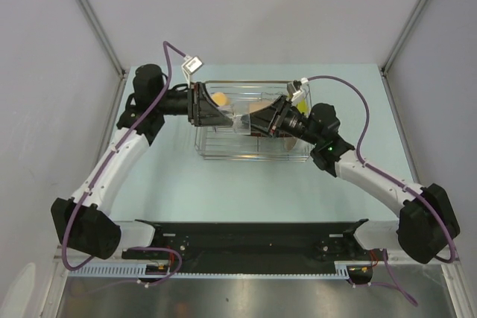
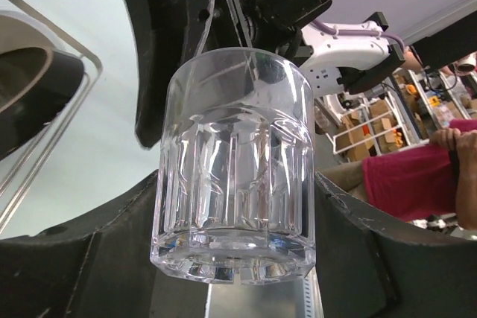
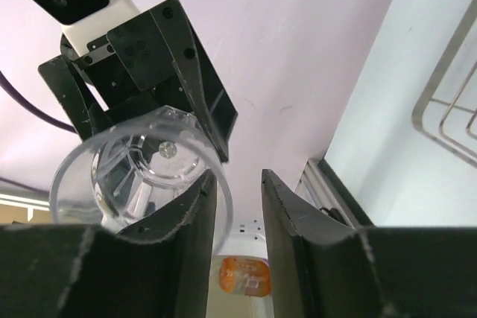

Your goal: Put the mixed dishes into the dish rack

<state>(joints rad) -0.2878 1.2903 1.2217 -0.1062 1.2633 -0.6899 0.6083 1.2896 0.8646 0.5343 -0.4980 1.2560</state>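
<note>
My left gripper (image 1: 223,118) is shut on the small clear glass (image 1: 240,121) and holds it on its side above the dish rack (image 1: 253,156). In the left wrist view the glass (image 2: 235,161) sits clamped between both fingers (image 2: 97,258). My right gripper (image 1: 262,120) faces it, open with a narrow gap. In the right wrist view (image 3: 238,191) the glass rim (image 3: 141,161) lies against my left finger and reaches into the gap. A yellow mug (image 1: 220,98) and a tan plate (image 1: 261,109) lie in the rack. The bowls are hidden.
A dark-rimmed dish (image 2: 30,87) lies behind the rack wire (image 2: 74,102) in the left wrist view. Rack wire (image 3: 447,102) shows at the right of the right wrist view. The table (image 1: 164,184) is pale green, with grey walls on three sides.
</note>
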